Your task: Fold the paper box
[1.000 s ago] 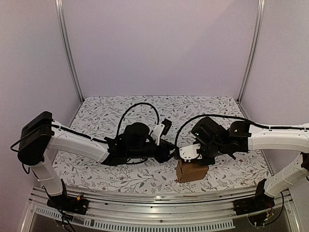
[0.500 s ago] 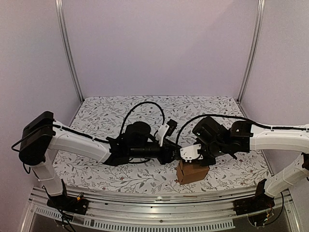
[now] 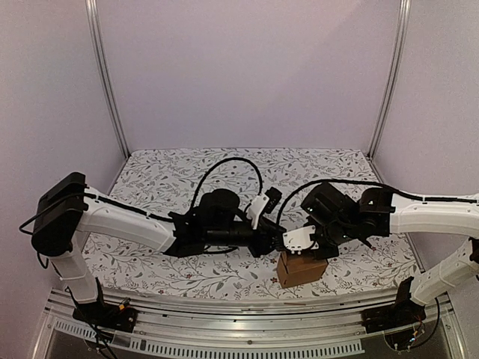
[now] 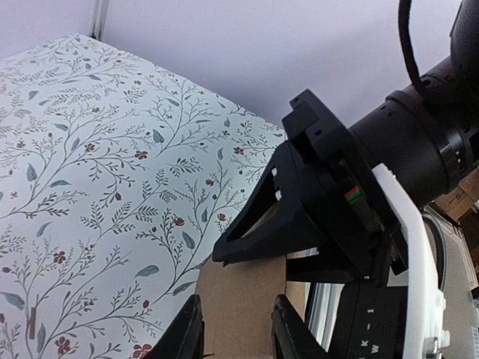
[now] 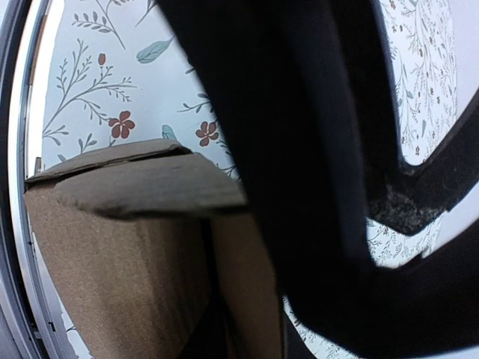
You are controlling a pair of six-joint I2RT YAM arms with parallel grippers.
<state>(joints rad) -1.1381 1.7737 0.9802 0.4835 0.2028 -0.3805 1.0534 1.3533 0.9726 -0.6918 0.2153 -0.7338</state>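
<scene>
Pins small brown cardboard box (image 3: 301, 271) to floral tabletop (image 3: 165, 179) with right gripper (image 3: 305, 250), clench indiscernible, apparently steadying it for parted-jaw left gripper (image 4: 238, 329) alongside.

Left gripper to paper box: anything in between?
Nothing. Left wrist view shows the paper box directly past the left gripper, with the right gripper over it.

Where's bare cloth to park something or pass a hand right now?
Free: the back strip of the floral tablecloth between the arms and rear wall; the near-edge patch left of the paper box. Crowded: centre-front, where left gripper and right gripper meet at the box.
</scene>
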